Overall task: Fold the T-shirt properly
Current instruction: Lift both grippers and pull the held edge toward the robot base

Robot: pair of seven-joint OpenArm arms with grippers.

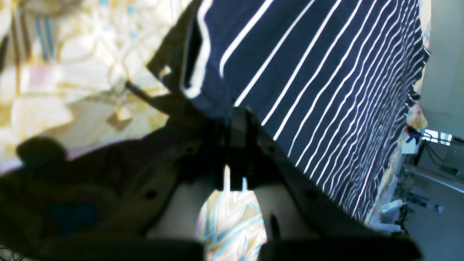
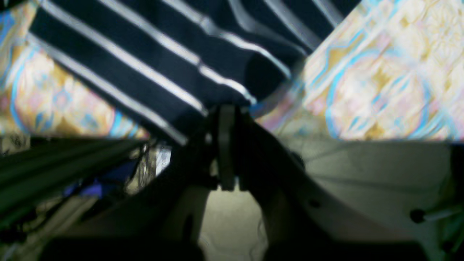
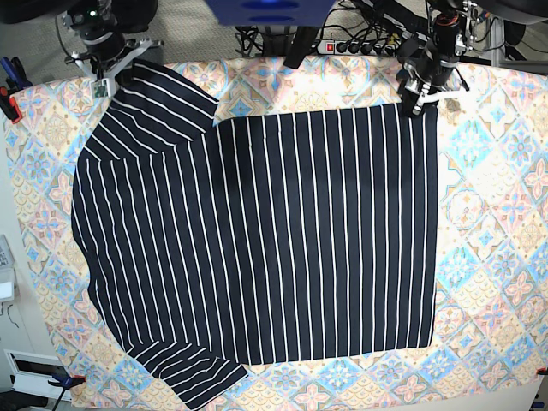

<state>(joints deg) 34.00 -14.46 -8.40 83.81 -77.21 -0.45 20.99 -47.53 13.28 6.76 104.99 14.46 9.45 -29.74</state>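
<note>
The dark navy T-shirt with thin white stripes lies spread flat on the patterned tablecloth, hem to the right and sleeves to the left. At the far right, my left gripper is shut on the shirt's far hem corner. In the left wrist view the striped cloth runs away from the closed left gripper. My right gripper is at the far left, shut on the tip of the far sleeve. The right wrist view shows that sleeve pinched at the closed right gripper.
A power strip with cables lies beyond the table's far edge. Clamps hold the tablecloth at the left edge, and another clamp sits at the near left corner. Bare tablecloth shows to the right of the hem.
</note>
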